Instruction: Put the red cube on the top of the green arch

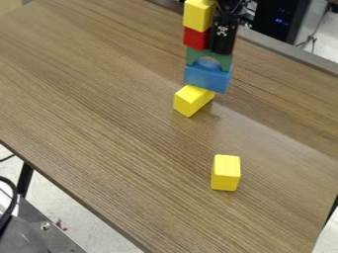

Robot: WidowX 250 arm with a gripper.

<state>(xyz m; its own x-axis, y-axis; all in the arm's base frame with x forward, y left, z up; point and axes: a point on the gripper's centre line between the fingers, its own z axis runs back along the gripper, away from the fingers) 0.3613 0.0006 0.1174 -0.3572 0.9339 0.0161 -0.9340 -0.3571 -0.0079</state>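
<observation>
Red cube point(196, 38) sits just beside and partly behind our gripper point(223, 40), seemingly on the green arch point(208, 59). Can't tell if we're gripping it or what state the gripper is in. Being that close makes sense for a placement; looks nearly done. Blue block point(206, 78) below the gripper props up the arch. Upper yellow block point(198, 16) is right beside us, apparently on the red: a knock risk when we back off. Middle yellow block point(192, 101) is by the stack's foot, lone yellow block point(226, 172) well apart from us, harmless.
</observation>
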